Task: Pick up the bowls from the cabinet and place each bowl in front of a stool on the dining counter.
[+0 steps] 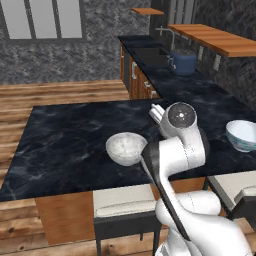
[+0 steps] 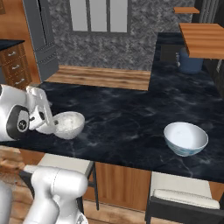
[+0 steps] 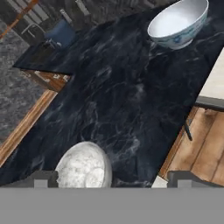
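The speckled grey-white bowl (image 1: 125, 148) (image 2: 68, 124) (image 3: 83, 168) stands upright on the black marble dining counter (image 1: 65, 140), near its front edge and behind a cream-seated stool (image 1: 125, 200). My gripper (image 2: 49, 124) (image 3: 112, 180) hangs just above and beside this bowl. It is open and holds nothing. The white bowl with the blue pattern (image 1: 242, 135) (image 2: 185, 138) (image 3: 178, 22) sits further right on the same counter, behind a second stool (image 2: 186, 197). The cabinet is in view.
A blue-grey pot (image 1: 183, 62) (image 2: 190, 61) stands by the sink (image 1: 150, 56) on the far counter, under wooden wall shelves (image 1: 215, 37). A wooden floor runs beyond the island. My own arm (image 1: 182, 145) rises close to the speckled bowl.
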Motion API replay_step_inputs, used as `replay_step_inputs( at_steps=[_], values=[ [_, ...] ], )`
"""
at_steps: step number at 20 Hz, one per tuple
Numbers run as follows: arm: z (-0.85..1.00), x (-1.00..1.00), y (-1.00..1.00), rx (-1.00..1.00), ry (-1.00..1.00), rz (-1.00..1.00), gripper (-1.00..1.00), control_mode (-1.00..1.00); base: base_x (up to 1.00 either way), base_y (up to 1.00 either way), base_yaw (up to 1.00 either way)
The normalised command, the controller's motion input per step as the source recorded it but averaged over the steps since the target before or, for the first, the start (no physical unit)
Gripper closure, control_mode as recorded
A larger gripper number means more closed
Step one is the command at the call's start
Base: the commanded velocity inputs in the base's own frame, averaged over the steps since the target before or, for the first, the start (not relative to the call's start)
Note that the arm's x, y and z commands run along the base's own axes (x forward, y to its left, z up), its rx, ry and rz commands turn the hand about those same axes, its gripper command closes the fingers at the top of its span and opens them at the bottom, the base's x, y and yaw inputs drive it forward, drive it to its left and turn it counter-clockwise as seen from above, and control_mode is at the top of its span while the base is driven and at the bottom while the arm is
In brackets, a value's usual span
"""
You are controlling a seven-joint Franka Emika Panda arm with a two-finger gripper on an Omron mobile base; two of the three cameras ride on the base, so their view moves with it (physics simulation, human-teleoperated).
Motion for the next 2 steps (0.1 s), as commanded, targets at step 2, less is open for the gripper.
replay_step_inputs(
  at_steps=[2],
  values=[
    [0.62,-0.99,0.21,-0.06,-0.33,-0.03,-1.0,-1.0,0.0,0.0,0.0]
  ],
)
